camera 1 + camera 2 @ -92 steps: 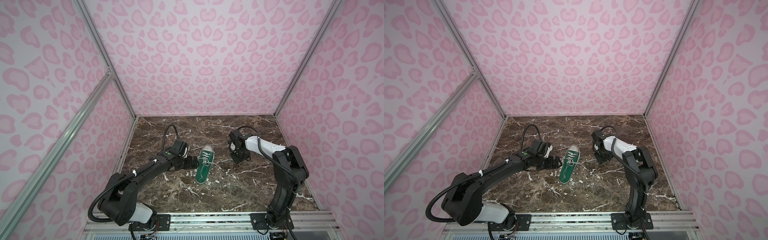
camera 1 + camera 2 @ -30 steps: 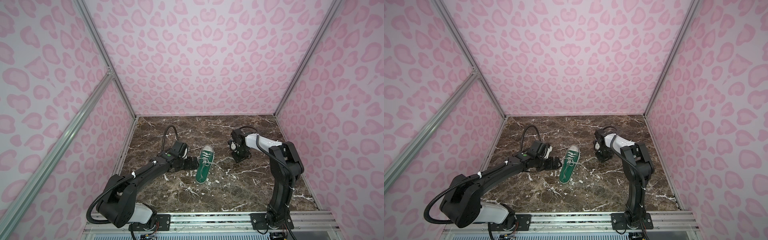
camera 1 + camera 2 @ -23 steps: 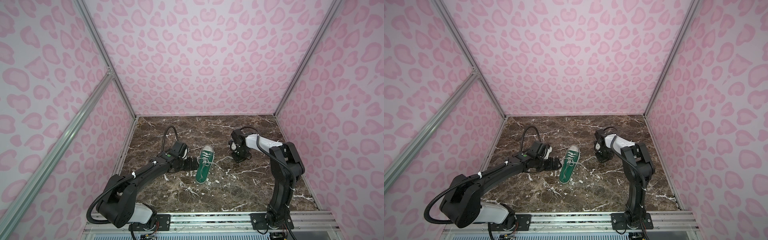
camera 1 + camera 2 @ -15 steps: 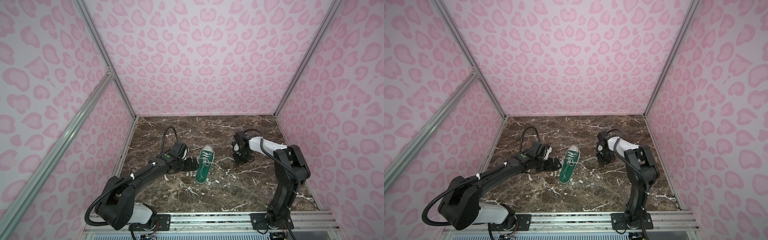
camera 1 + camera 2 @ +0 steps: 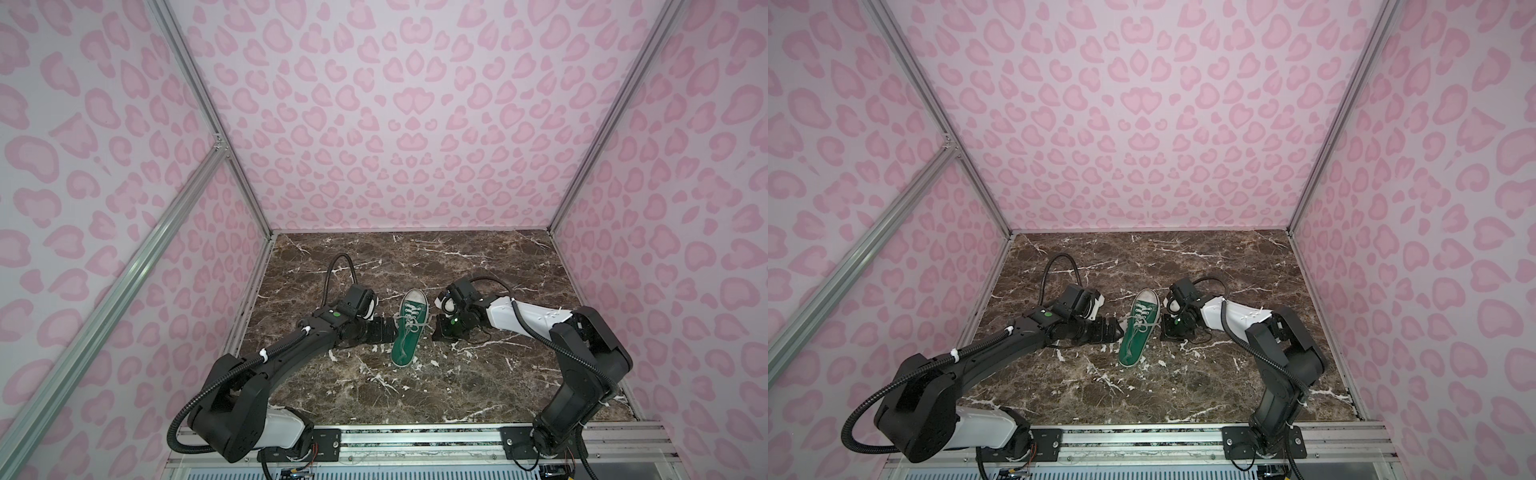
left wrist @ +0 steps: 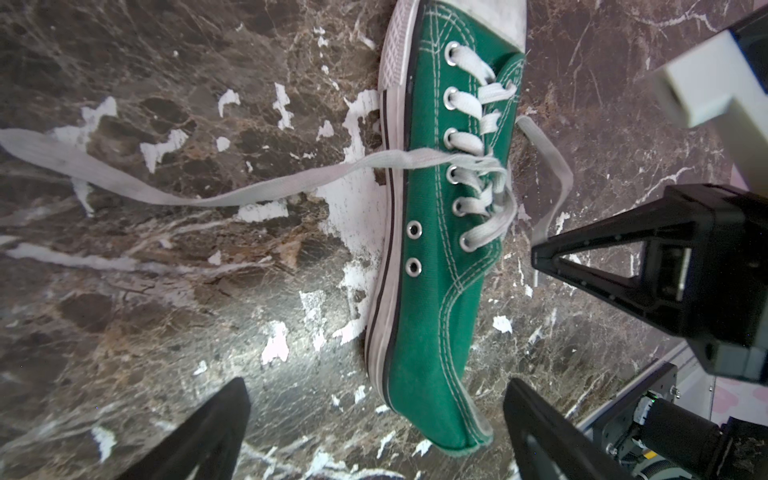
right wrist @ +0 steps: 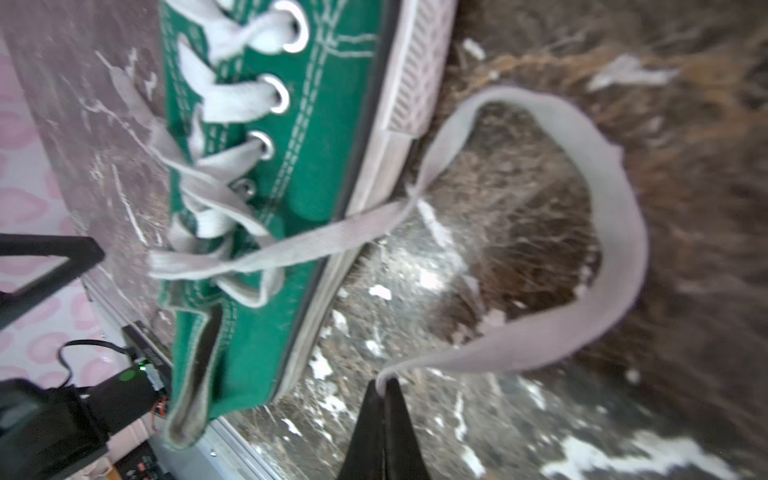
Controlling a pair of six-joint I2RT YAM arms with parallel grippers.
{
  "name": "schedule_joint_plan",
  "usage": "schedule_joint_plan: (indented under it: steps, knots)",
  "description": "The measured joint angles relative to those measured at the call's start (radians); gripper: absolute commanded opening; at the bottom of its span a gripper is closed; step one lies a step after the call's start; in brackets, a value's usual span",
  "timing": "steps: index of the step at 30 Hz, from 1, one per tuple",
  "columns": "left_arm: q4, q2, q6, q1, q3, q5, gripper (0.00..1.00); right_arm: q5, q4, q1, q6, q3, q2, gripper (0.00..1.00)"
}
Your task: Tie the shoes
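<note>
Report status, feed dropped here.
Right gripper shut on right lace. Left gripper open beside sneaker. Laces untied. Nothing in the way.

I see one green canvas low-top sneaker (image 5: 409, 329) lying upright on the marble counter (image 5: 457, 386), white toe cap pointing away, its flat white laces (image 6: 232, 191) untied and trailing to both sides.

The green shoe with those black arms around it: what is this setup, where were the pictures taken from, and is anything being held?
Two robot arms work on a marble-patterned table inside a pink-walled booth. Two pictures look down from above; the other two come from cameras on the arms' wrists. One green sneaker lies between the arms, its white laces untied. The right gripper is shut on the end of one lace, which curls away from the shoe. The left gripper is open beside the sneaker's heel, holding nothing. The other lace trails loose across the table.
</note>
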Motion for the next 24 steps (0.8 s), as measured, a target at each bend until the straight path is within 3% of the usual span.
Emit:
schedule_joint_plan:
  steps: [10, 24]
  knots:
    - [0.000, -0.004, 0.000, -0.001, -0.010, 0.000, 0.97, 0.013, 0.044, 0.031, 0.070, 0.109, 0.093, 0.01]
    - [0.000, -0.005, -0.001, -0.005, -0.019, 0.000, 0.97, 0.061, 0.098, 0.029, 0.070, 0.179, 0.139, 0.02]
